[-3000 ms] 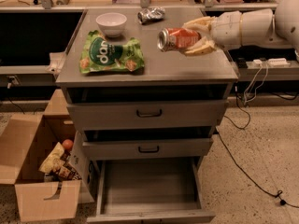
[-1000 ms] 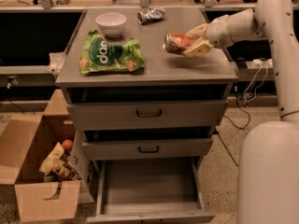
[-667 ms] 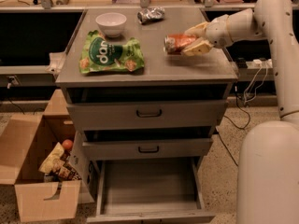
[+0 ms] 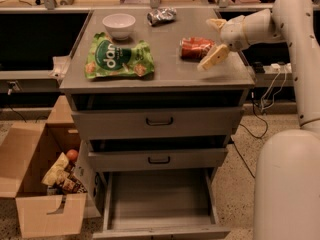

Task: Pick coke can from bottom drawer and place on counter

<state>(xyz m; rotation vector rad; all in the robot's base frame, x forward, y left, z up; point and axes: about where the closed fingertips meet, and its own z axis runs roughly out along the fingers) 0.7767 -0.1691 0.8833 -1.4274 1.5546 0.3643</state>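
Gripper has unclamped, fingers spread, leaving the can lying on the counter; light, dentable, slippery: grasp mid-body.

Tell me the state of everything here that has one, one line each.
Red-orange coke can: lying on its side on the grey counter.
Grey bottom drawer: pulled open, empty.
Gripper: fingers open, at the can's right end.
White bowl: upright.
Green snack bag: lying flat.
Brown cardboard box: flaps open.

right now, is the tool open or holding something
Tool: open, holding nothing. It sits over the counter, fingers spread around one end of the coke can, which lies on its side there.
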